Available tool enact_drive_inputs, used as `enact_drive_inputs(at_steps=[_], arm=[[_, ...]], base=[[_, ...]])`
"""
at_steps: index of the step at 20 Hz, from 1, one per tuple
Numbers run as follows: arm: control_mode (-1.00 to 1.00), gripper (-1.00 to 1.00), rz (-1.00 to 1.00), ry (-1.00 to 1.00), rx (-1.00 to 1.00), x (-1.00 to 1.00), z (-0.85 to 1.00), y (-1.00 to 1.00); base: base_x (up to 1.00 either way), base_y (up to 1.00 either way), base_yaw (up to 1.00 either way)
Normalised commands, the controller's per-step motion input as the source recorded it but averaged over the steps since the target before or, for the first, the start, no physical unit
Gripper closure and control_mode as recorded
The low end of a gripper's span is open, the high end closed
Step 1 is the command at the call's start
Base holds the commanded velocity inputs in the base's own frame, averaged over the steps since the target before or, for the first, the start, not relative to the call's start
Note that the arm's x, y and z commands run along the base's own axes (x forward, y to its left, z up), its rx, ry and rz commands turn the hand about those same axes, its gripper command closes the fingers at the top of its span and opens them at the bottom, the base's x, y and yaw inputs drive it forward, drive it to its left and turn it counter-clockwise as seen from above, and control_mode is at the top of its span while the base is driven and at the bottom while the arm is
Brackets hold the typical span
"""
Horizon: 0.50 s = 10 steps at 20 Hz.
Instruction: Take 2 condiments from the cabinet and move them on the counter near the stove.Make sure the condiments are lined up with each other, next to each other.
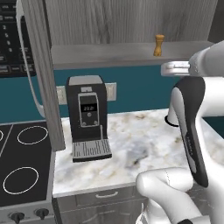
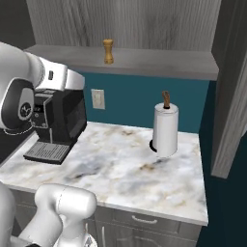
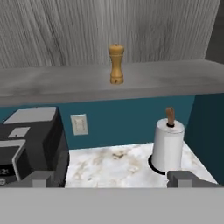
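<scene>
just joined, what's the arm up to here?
The arm is facing the open cabinet, fingers spread wide and holding nothing. A tan wooden mill stands upright on the cabinet shelf, straight ahead of the hand. Below, the marble counter holds a coffee machine and a paper-towel roll. The stove sits left of the counter. No condiment has been set on the counter yet.

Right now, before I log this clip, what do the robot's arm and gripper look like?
The arm is glossy white with rounded, bulbous link shells and dark charcoal panels at the joints; one joint cover carries a small round white mark. No loose cables show. In the hand view, the gripper shows as two small, blocky grey tips.
</scene>
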Motion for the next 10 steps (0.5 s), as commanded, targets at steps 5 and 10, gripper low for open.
enact_drive_inputs(at_steps=[5,10], arm=[[-1.00,-1.00,0.00,-0.17,-0.02,0.33,0.07,-0.05],[-1.00,-1.00,-0.02,-0.14,-0.07,0.30,0.04,-0.10]], base=[[0.00,0.00,0.00],[0.00,0.00,0.00]])
